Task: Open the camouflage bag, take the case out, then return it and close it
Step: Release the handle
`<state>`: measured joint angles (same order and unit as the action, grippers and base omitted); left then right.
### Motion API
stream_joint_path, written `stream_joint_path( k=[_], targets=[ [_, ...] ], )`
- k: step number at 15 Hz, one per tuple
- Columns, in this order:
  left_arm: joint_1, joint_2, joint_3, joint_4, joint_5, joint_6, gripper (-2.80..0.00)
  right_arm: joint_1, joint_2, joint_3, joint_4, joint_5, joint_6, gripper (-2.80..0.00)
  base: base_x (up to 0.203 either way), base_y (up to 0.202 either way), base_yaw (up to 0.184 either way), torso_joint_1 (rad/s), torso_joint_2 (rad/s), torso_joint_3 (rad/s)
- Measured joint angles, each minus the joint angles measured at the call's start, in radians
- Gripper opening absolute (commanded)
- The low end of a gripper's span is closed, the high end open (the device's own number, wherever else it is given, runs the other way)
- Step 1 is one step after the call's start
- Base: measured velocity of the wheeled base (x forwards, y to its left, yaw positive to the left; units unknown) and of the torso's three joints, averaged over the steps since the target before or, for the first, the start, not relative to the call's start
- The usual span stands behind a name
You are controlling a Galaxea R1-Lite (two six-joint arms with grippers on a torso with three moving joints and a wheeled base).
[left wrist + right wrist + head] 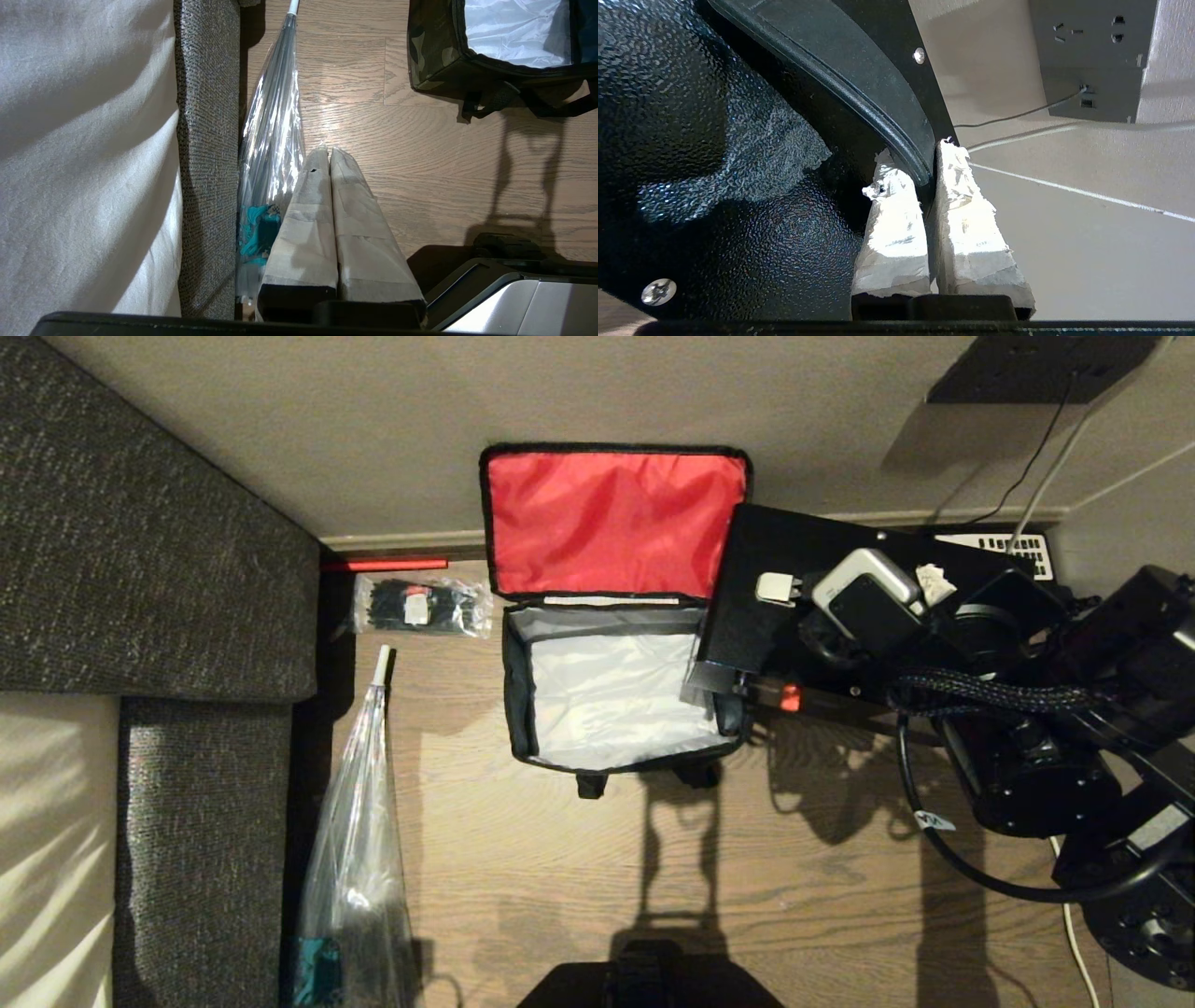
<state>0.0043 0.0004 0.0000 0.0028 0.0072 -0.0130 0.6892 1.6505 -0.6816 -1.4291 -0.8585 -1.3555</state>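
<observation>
Left pincer [331, 154] pressed closed above the floor [420, 163]; folded clear umbrella just beside it, camouflage bag [444, 60] well apart.

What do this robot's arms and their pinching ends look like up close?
The right arm is black, built of chunky rounded joints, with a braided black cable and a thicker smooth one looping beside it, plus a small grey-and-black box mounted near the wrist. The right gripper has two wedge-shaped fingers wrapped in frayed whitish tape. The left gripper has the same tapered fingers, in smoother beige tape, on a black base.
</observation>
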Motion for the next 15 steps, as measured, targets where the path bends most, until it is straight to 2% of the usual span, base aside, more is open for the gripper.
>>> stream_joint_path(
  k=[9, 15],
  targets=[
    [0.000, 0.000, 0.000, 0.001, 0.000, 0.000, -2.80, -0.062, -0.016, 0.030, 0.000, 0.002, 0.019, -2.80, 0.000, 0.000, 0.000, 0.000, 0.00, 0.000],
    [0.000, 0.000, 0.000, 0.000, 0.000, 0.000, -2.80, -0.072, -0.035, 0.043, 0.005, 0.002, 0.017, -2.80, 0.000, 0.000, 0.000, 0.000, 0.00, 0.000]
  ],
)
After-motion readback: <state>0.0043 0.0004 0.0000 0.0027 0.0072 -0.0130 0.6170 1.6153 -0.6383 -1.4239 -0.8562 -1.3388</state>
